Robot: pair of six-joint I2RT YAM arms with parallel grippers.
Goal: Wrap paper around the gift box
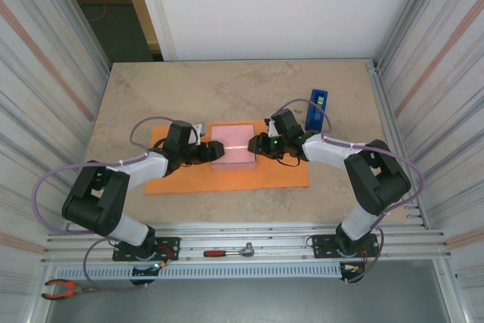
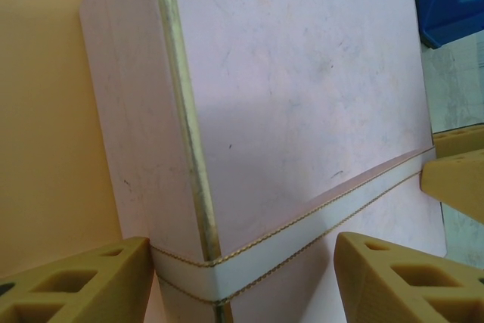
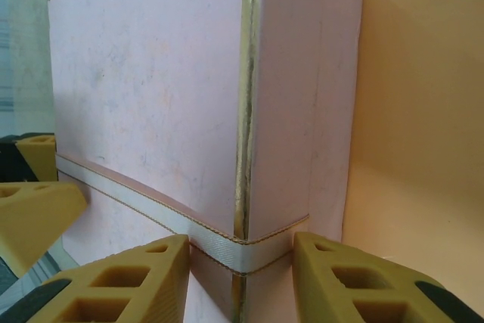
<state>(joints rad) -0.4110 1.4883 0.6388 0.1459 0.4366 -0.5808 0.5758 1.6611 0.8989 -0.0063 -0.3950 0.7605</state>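
Stone-look table [image 1: 227, 88] carries the paper [image 1: 189, 179], long side running left to right. The gift box [image 1: 234, 149] lies flat near its far edge, bare table beyond. On the box's right edge the right gripper [image 1: 257, 144] is partly open. The left gripper [image 1: 206, 150] straddles the opposite edge, fingers apart, grip unclear.

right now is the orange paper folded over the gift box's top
No, the gift box shows its bare pink top, with the orange paper lying flat beneath it.
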